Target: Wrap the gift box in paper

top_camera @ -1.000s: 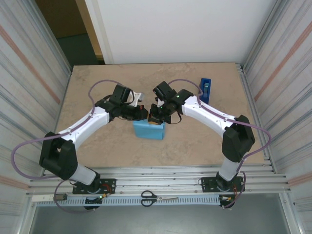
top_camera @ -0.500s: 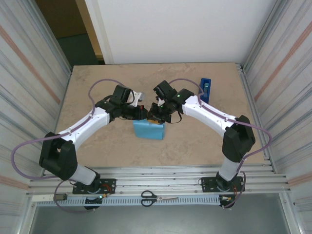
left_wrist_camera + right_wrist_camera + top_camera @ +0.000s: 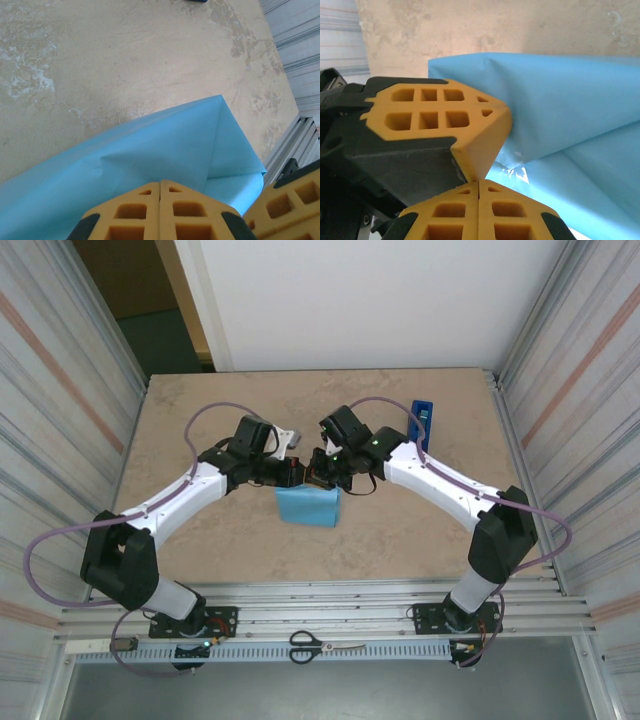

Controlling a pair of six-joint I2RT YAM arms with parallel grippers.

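Observation:
The paper (image 3: 308, 506) lies mid-table, folded into a light blue parcel, and the gift box is hidden inside it. My left gripper (image 3: 298, 472) is shut, with its tips (image 3: 160, 182) down on the paper (image 3: 165, 145) at the parcel's far edge. My right gripper (image 3: 322, 478) is also shut and sits tip to tip against the left one. In the right wrist view the right gripper (image 3: 479, 182) touches the left fingers (image 3: 445, 115) over a folded flap of paper (image 3: 560, 100). A crinkled bit of clear tape (image 3: 516, 172) sits on the flap just beyond the tips.
A blue tape dispenser (image 3: 421, 424) stands at the back right of the table. Scissors (image 3: 325, 645) lie on the rail at the near edge. Striped curtains close in both sides. Bare tabletop (image 3: 125, 55) stretches beyond the parcel.
The right gripper's jaws stayed shut. The right arm's elbow swung outward to the right. The left arm barely moved.

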